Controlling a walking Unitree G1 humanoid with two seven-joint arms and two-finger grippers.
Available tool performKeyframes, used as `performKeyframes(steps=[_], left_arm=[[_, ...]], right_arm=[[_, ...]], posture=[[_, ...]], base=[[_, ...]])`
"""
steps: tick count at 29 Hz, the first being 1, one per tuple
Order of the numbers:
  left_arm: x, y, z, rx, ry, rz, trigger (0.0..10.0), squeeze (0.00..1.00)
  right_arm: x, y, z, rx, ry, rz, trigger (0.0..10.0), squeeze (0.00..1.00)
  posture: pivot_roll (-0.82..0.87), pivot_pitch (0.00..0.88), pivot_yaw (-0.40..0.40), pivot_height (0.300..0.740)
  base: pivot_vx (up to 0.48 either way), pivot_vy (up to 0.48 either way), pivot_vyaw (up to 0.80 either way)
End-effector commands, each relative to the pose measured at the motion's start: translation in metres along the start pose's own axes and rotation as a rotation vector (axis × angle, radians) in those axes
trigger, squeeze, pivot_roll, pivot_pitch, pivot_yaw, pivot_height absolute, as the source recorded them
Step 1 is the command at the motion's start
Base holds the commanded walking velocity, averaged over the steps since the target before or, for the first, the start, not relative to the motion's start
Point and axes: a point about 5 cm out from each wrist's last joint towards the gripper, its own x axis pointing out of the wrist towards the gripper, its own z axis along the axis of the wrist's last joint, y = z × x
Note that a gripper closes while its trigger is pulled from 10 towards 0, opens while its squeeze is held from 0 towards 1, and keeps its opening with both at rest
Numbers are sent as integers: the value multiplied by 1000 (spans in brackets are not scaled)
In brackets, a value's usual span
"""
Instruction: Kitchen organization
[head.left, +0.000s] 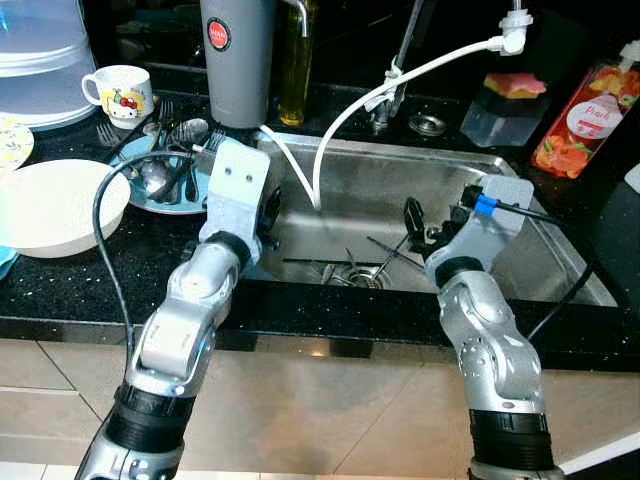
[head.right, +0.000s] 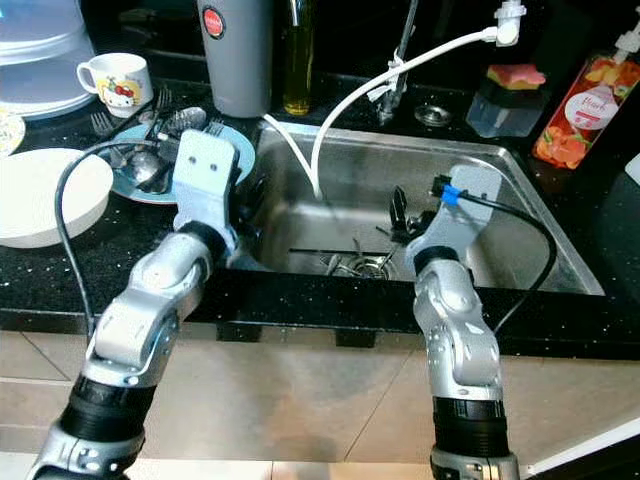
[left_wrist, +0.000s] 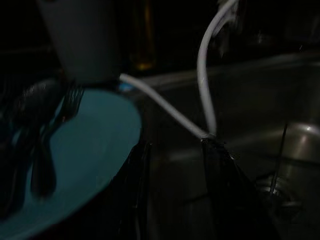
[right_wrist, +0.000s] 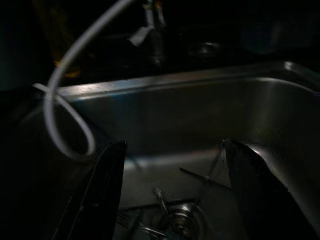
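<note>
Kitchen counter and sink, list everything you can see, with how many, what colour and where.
Sink: one, steel, centre; chopsticks by its drain.
Hose: one, white, dropping into the sink.
Plate: one, blue, left of sink, holding forks and spoons.
Bowl: one, white, far left.
Mug: one, white, back left.
Flask: one, grey, behind the plate.
Oil bottle: one, yellow.
Soap bottle: one, orange, right.
Sponge: one, in a clear holder.
Left claw: open, at the sink's left edge.
Right claw: open, over the sink's right part.
</note>
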Motion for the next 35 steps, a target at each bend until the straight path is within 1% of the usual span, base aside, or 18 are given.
performKeyframes(steps=[1,3,7,14,15,19,25,26,27,28,29,30,31,32,33,34,35], left_arm=[[-2,3,-2,25,-3,8,10000,0],[-1,4,-5,41,5,3,10000,0],[-1,9,-11,27,27,25,10000,0],[1,10,-10,33,24,34,10000,0],[2,12,-12,41,40,54,10000,0],[3,13,-14,44,47,64,10000,0],[4,14,-11,59,30,71,10000,0],[5,13,-9,77,24,76,10000,0],[5,13,-9,77,24,76,10000,0],[6,13,-9,108,25,81,10000,0],[6,13,-9,108,25,81,10000,0],[6,14,-8,144,31,92,10000,0],[7,17,-9,206,54,110,10000,0],[7,17,-9,206,54,110,10000,0],[9,28,-6,386,97,187,10000,0],[9,28,-6,386,97,187,10000,0],[10,32,-4,443,109,217,10000,0]], right_arm=[[-1,-11,-4,-3,3,-50,10000,0],[1,-12,-3,-4,3,-58,10000,0],[2,-14,-3,-5,4,-71,10000,0],[5,-15,1,-3,-9,-80,10000,0],[7,-15,2,-3,-16,-83,10000,0],[8,-17,4,0,-24,-92,10000,0],[9,-18,5,6,-27,-102,10000,0],[9,-18,5,6,-27,-102,10000,0],[9,-18,5,6,-27,-102,10000,0],[9,-18,5,5,-28,-102,10000,0],[9,-18,5,5,-28,-102,10000,0],[10,-17,5,6,-30,-102,10000,0],[10,-17,6,7,-31,-102,10000,0],[10,-17,6,7,-31,-102,10000,0],[10,-17,6,8,-33,-101,10000,0],[10,-17,6,8,-33,-101,10000,0],[10,-16,6,8,-33,-100,10000,0]], posture=[[213,24,-82,740],[212,23,-83,740],[211,20,-84,740],[208,24,-86,740],[207,25,-82,740],[205,28,-80,740],[204,35,-82,740],[204,36,-82,740],[204,36,-82,740],[206,41,-81,740],[206,41,-81,740],[205,42,-81,740],[205,42,-81,740],[205,42,-81,740],[208,47,-81,740],[208,47,-81,740],[208,47,-81,740]], base=[[0,0,0],[0,0,0],[0,0,0],[0,0,0],[0,0,0],[0,0,0],[0,0,0],[0,0,0],[0,0,0],[0,0,0],[0,0,0],[0,0,0],[0,0,0],[0,0,0],[0,0,0],[0,0,0],[0,0,0]])
